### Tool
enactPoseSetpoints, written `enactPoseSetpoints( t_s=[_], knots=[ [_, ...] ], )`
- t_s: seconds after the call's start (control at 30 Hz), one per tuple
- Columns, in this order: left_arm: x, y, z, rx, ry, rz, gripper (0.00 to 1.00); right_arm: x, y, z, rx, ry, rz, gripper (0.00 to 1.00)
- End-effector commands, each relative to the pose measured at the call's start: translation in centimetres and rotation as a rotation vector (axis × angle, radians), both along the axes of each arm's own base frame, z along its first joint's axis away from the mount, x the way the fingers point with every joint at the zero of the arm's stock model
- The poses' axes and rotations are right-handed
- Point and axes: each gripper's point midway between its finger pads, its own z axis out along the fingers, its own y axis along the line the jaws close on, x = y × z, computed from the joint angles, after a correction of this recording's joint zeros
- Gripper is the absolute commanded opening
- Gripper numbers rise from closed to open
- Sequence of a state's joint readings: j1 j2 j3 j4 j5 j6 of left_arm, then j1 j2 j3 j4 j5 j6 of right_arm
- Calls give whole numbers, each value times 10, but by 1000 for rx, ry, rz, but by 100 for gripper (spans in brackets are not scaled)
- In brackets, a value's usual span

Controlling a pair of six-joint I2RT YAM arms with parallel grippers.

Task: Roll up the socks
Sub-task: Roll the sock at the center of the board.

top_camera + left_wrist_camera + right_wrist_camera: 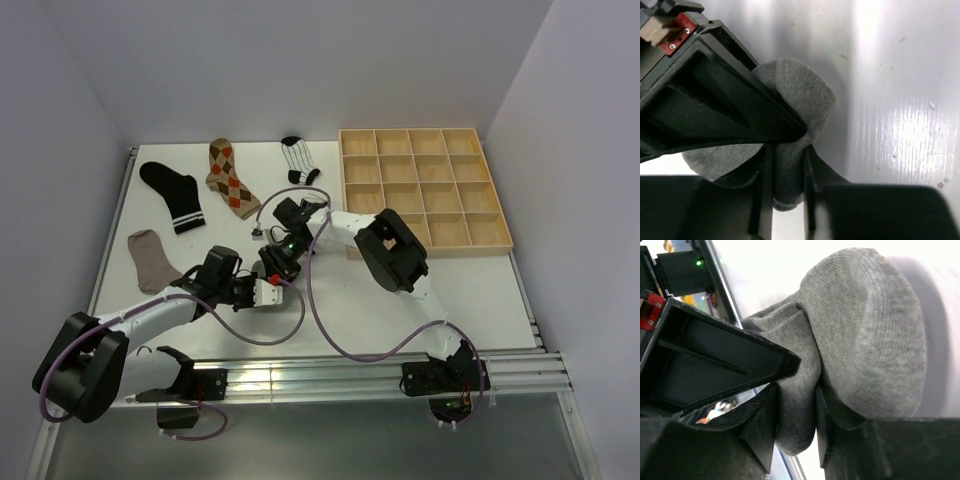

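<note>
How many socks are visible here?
6. Taupe sock, black banded sock, argyle sock and two striped socks lie left of the tray; the grey sock is held by left gripper and right gripper.

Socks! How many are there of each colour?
grey sock: 1
taupe sock: 1
black sock with white bands: 1
striped sock: 2
argyle sock: 1
Total: 6
</note>
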State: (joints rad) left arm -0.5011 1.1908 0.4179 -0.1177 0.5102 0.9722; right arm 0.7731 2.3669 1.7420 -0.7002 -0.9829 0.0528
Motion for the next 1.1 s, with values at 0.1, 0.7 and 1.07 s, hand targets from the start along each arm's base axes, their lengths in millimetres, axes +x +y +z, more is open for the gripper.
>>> enactPoseSetpoints(
  t_s=[0.1,0.7,1.07],
  knots=[
    [-9,-6,-3,-39,87,1,3,24,-20,-11,-82,-220,-137,48],
    [3,-1,18,-152,562,-20,0,68,-97,46,-52,-577,-700,60],
    [7,17,10,-78,909,-12,0,36,-61,80,-14,-1052,-526,63]
  ],
)
